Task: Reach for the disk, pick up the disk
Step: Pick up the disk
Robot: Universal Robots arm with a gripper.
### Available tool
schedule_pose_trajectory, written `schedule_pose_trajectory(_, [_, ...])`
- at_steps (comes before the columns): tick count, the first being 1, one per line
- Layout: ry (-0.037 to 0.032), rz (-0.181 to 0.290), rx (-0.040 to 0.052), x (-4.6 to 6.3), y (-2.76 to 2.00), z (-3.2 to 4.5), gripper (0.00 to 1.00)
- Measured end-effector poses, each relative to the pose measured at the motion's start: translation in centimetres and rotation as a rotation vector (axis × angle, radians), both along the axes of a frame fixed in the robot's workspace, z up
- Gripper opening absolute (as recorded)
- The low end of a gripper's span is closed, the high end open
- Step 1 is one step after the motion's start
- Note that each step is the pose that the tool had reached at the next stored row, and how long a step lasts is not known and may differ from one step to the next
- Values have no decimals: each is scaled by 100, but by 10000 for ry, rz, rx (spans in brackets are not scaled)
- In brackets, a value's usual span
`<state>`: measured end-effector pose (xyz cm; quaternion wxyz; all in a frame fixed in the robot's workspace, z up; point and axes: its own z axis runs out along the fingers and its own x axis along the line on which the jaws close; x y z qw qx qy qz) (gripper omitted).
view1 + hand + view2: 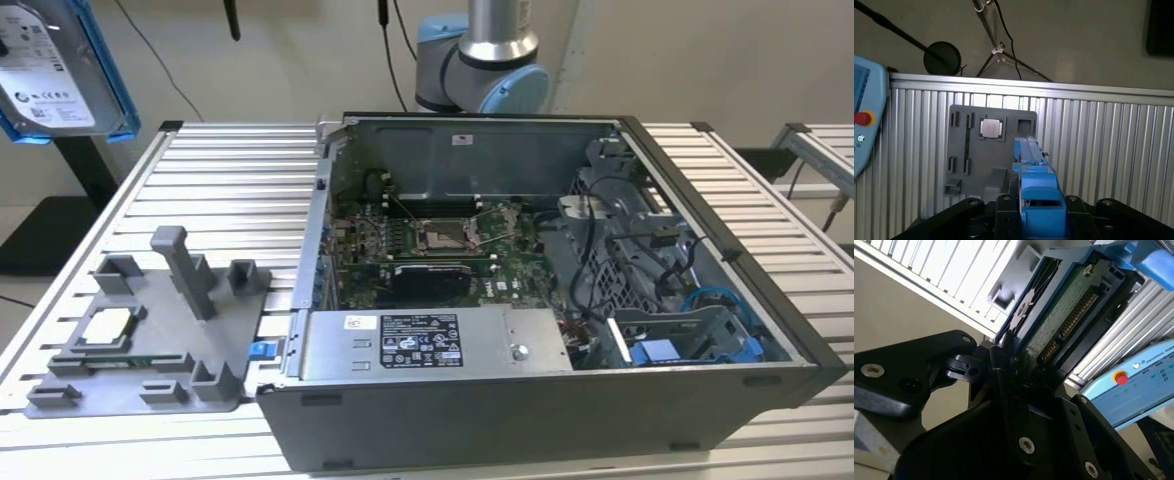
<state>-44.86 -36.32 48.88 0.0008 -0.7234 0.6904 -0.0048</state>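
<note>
ribbed metal table (pixel 214 170) in the exterior view carries an open computer case (pixel 534 410) and, toward the exterior view's left, a grey tray (pixel 160 350); the disk (pixel 54 70) hangs in the air high over that side. in the second wrist view the black gripper (pixel 1021 365) is clamped tight on the disk's edge, its green circuit board showing. in the first wrist view the disk is edge-on, with the tray and a small chip (pixel 991 128) below it.
</note>
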Motion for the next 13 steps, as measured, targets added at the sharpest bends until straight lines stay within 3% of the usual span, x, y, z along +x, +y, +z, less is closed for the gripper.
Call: schedule_pose_trajectory(13, [0, 0, 0, 40, 1, 7, 0])
